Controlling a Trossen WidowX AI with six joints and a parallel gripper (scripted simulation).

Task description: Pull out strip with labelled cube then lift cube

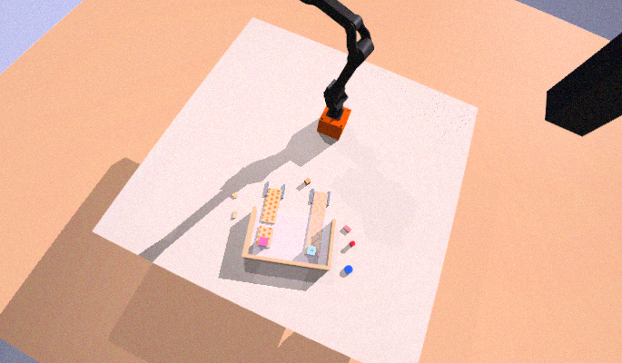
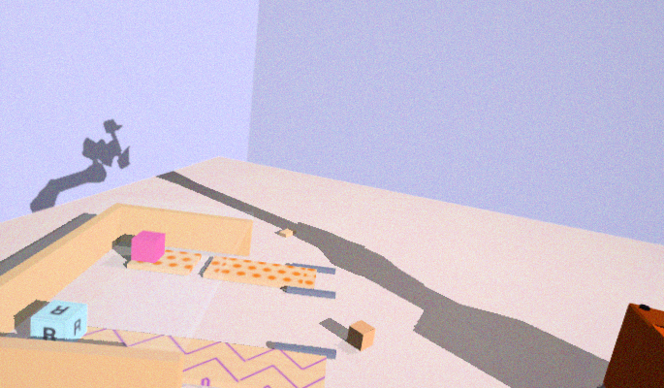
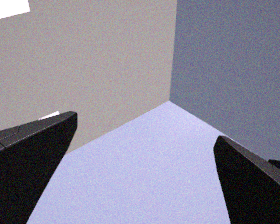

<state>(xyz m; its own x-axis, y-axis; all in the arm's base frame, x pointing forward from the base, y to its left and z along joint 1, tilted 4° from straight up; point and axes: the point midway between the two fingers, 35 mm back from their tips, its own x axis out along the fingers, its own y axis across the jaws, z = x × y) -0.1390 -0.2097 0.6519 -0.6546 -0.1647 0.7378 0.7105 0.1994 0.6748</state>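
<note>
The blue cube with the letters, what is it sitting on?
The blue cube sits on the far end of the zigzag strip, inside the tray. The tray's near wall hides the strip right beside the cube.
</note>
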